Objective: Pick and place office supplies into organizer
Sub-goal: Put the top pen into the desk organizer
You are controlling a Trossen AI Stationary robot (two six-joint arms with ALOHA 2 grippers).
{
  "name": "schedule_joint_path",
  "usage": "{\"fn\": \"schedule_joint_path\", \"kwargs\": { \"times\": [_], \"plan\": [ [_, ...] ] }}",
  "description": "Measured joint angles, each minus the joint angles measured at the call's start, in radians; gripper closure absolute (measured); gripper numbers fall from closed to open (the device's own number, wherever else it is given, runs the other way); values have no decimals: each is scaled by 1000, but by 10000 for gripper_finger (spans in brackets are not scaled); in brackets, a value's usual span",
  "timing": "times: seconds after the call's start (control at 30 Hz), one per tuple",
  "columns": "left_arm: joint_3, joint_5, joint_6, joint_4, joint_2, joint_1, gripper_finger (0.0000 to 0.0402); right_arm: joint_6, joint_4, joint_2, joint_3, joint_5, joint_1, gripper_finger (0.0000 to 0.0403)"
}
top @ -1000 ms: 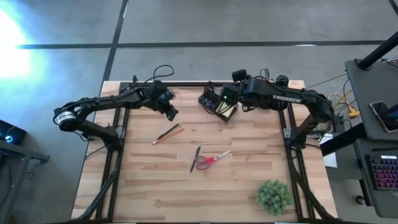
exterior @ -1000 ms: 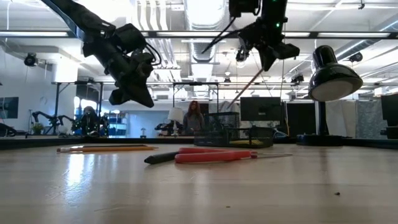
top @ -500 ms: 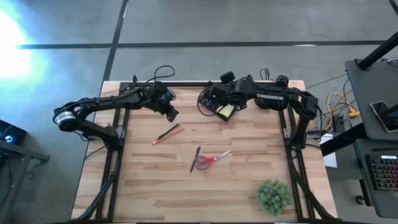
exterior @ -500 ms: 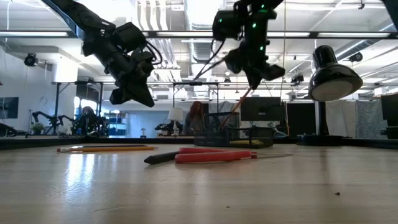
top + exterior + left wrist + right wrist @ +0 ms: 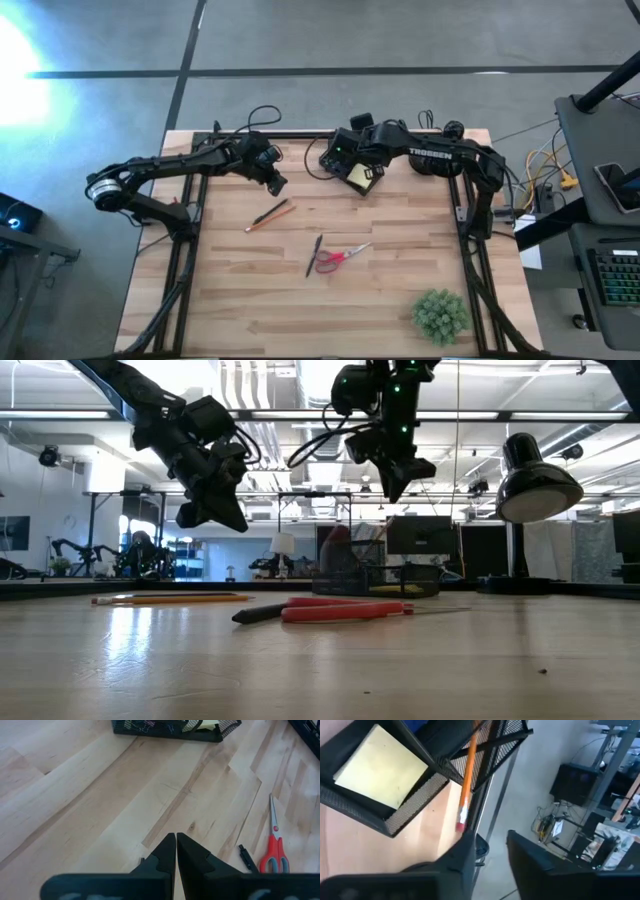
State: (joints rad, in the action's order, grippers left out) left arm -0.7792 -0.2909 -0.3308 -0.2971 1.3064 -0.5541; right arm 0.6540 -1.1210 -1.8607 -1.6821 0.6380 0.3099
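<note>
Wood top: you have one pale plank table (image 5: 400,280), ringed by a grey floor and an open lab room.
Loose count: one red-handled scissors (image 5: 341,257), two black pens (image 5: 314,254), one thin pencil (image 5: 270,214).
Organizer: one black mesh organizer (image 5: 395,815) at the far edge, holding one yellow sticky-note pad (image 5: 380,767) and one orange pencil (image 5: 466,775).
Right gripper (image 5: 490,847): you see it partly parted, empty, just above the orange pencil's eraser.
Left gripper (image 5: 176,851): closed, empty, hovering above bare wood.
Plant: one green plant (image 5: 440,315).
</note>
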Motion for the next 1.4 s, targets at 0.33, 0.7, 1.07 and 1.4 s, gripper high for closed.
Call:
{"fn": "schedule_joint_path", "kwargs": {
  "times": [0.33, 0.7, 1.07, 1.4],
  "plan": [
    [0, -73, 72, -60, -12, 2, 402, -194, -111, 8, -64, 62, -45, 197],
    [0, 168, 108, -355, -33, 111, 401, -677, -243, 34, -94, -227, -136, 195],
    [0, 65, 2, -258, 17, 120, 314, -854, -204, 32, -69, -407, -211, 203],
    [14, 197, -81, -278, -7, 304, 341, -1122, 223, 25, 100, -843, -236, 288]
  ]
}}
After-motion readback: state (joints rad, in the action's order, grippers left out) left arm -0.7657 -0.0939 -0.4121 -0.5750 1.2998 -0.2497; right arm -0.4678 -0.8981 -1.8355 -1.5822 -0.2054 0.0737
